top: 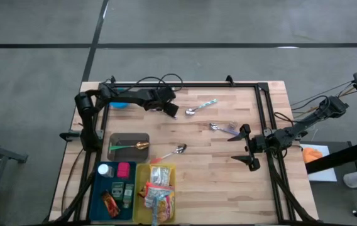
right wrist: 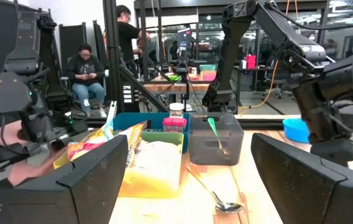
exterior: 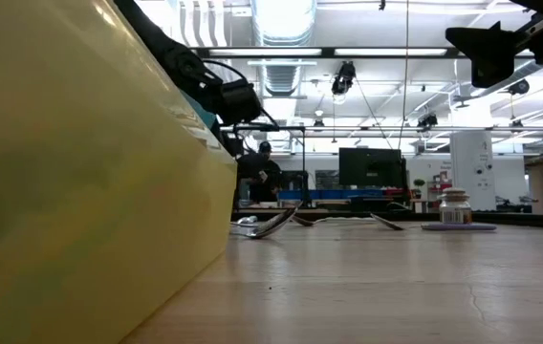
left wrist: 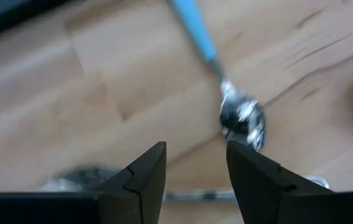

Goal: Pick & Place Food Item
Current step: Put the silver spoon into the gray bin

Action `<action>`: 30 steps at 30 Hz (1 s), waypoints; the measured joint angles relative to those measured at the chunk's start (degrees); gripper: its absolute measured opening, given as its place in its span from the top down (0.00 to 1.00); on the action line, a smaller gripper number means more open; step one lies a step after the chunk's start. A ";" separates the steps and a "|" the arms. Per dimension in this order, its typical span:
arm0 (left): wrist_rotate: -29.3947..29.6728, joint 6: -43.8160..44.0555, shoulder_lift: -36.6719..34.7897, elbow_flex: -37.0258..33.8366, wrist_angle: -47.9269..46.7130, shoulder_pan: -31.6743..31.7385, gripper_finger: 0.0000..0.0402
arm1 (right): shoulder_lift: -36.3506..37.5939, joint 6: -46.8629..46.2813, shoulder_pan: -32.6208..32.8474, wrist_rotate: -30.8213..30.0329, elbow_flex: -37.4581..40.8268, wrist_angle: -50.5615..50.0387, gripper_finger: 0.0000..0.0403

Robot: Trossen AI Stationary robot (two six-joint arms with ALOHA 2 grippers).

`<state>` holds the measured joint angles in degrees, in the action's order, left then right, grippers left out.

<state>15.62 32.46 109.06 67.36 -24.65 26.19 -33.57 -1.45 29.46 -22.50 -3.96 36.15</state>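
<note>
Food packs (top: 158,196) lie in a yellow bin (top: 142,202) at the table's near left; the right wrist view shows the packs (right wrist: 105,144) too. My left gripper (top: 172,110) hovers open near the far edge, tilted down at the table. In its wrist view my left gripper (left wrist: 195,149) has nothing between its fingers, and a blue-handled spoon (left wrist: 242,115) lies flat on the wood just ahead. My right gripper (top: 246,148) stands open at the right, above the table, pointing level toward the bins, and holds nothing (right wrist: 189,146).
A grey box (top: 128,145) holds a green-handled spoon. A blue bin (top: 114,188) with small items adjoins the yellow bin. Two more spoons (top: 222,127) (top: 175,150) lie mid-table. A blue bowl (top: 120,103) sits under the left arm. People sit beyond the table (right wrist: 86,74).
</note>
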 joint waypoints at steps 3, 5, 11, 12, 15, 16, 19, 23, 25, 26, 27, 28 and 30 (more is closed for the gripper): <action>-1.22 4.60 0.02 -0.43 -2.33 -0.02 0.58 | 0.00 0.00 0.01 0.00 0.00 -0.01 0.16; -2.30 4.86 0.02 -0.50 -2.50 0.25 0.58 | 0.01 0.00 -0.01 0.00 0.01 0.01 0.16; -5.58 5.51 0.02 -1.26 -3.08 0.51 0.58 | -0.01 0.00 0.00 0.00 0.02 0.00 0.16; -6.26 5.61 0.02 -1.36 -3.44 0.51 0.58 | -0.01 0.00 0.01 0.00 -0.01 -0.01 0.16; -7.35 6.39 -0.07 -1.93 -3.46 0.40 0.58 | -0.01 0.00 0.01 0.00 0.01 -0.01 0.16; -7.74 6.42 -0.10 -1.98 -3.74 0.42 0.58 | -0.01 0.00 0.01 0.00 0.00 0.01 0.16; -10.60 6.63 -0.02 -2.19 -5.89 0.29 0.58 | -0.01 0.00 -0.01 0.00 0.01 -0.01 0.16; -13.93 6.58 -0.13 -2.12 -7.65 -0.40 0.58 | -0.01 0.00 0.01 0.00 -0.01 0.01 0.16; -14.57 6.60 -0.15 -2.10 -8.48 -1.02 0.58 | 0.00 0.00 -0.01 0.00 -0.01 0.00 0.16; -14.48 6.58 -0.15 -2.10 -8.70 -1.41 0.58 | 0.00 0.00 0.00 0.00 -0.01 -0.01 0.16; -14.38 6.57 -0.15 -2.10 -8.87 -1.70 0.58 | -0.01 0.00 -0.01 0.00 -0.01 -0.01 0.16; -14.40 6.58 -0.15 -2.10 -9.02 -1.87 0.58 | -0.01 0.00 0.01 0.00 -0.01 -0.01 0.16; -14.68 6.79 -0.25 -2.10 -9.19 -2.25 0.58 | -0.01 0.00 0.01 0.00 -0.01 -0.01 0.16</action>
<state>0.94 39.25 108.80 65.25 -33.84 23.94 -33.58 -1.45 29.47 -22.50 -3.97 36.14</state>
